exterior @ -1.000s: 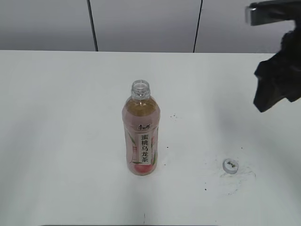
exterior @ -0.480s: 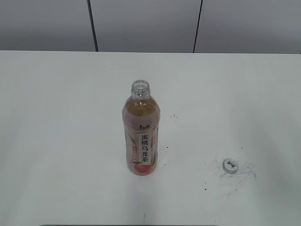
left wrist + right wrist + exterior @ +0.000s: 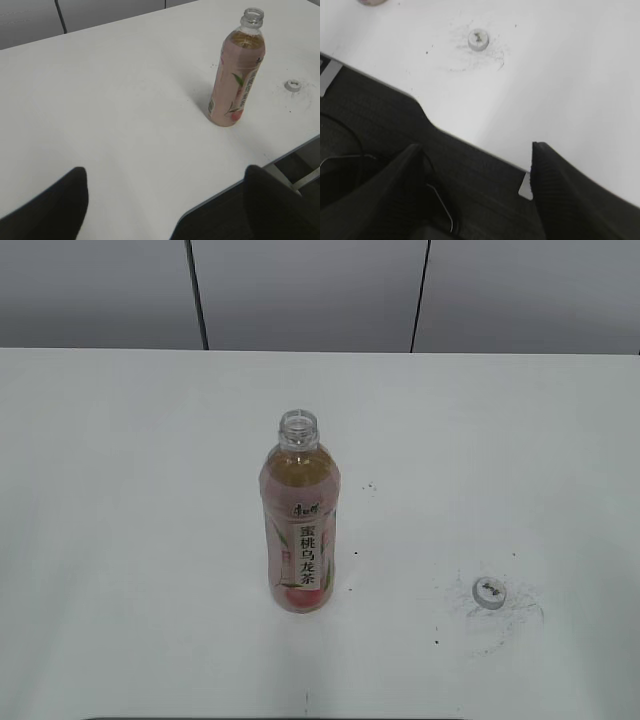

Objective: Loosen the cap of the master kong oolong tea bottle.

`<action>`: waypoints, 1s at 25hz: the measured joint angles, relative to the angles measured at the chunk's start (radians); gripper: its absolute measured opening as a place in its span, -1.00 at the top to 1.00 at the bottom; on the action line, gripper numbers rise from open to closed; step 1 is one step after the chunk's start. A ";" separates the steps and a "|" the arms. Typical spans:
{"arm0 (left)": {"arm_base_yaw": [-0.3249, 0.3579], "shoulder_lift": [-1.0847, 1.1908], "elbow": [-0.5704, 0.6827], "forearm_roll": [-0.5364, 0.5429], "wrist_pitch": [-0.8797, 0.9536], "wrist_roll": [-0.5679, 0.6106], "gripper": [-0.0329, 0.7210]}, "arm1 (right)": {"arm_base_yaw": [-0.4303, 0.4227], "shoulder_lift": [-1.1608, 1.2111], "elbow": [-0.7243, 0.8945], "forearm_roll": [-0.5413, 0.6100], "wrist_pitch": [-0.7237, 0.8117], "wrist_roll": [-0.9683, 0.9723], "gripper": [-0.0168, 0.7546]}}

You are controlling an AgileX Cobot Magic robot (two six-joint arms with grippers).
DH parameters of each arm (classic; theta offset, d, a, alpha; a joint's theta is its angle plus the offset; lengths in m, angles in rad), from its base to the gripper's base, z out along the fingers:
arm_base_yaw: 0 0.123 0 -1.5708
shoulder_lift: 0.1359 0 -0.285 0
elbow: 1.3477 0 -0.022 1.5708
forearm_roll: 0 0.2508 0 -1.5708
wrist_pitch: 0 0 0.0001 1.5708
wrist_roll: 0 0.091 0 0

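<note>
Amber tea: filling the bottle (image 3: pixel 300 530), which is standing upright mid-desk (image 3: pixel 120 540), neck open and bare.
Cap: white-grey cap (image 3: pixel 489 590) is lying on the desk well right of the bottle, mark up, not touching it.
Left claw (image 3: pixel 165 200): hanging over the near desk edge, fingers apart, holding nothing; bottle is sitting ahead and to its right.
Right claw (image 3: pixel 475 172): hovering off the desk edge, fingers apart, empty; cap is lying straight ahead of it.
Nearer arm: right one for the cap, left for the bottle.
Progress: cap looking fully off already.
</note>
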 joint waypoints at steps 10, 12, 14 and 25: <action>0.000 0.000 0.000 -0.002 -0.002 0.000 -0.58 | 0.000 -0.062 0.024 -0.014 -0.057 0.020 -0.35; 0.000 0.000 0.000 -0.002 -0.002 0.000 -0.58 | 0.000 -0.062 0.024 -0.015 -0.057 0.022 -0.35; 0.000 0.000 0.000 -0.002 -0.002 0.000 -0.58 | 0.000 -0.062 0.024 -0.015 -0.057 0.023 -0.35; 0.117 0.000 0.000 -0.001 -0.002 0.000 -0.58 | -0.018 -0.087 0.024 -0.016 -0.061 0.024 -0.35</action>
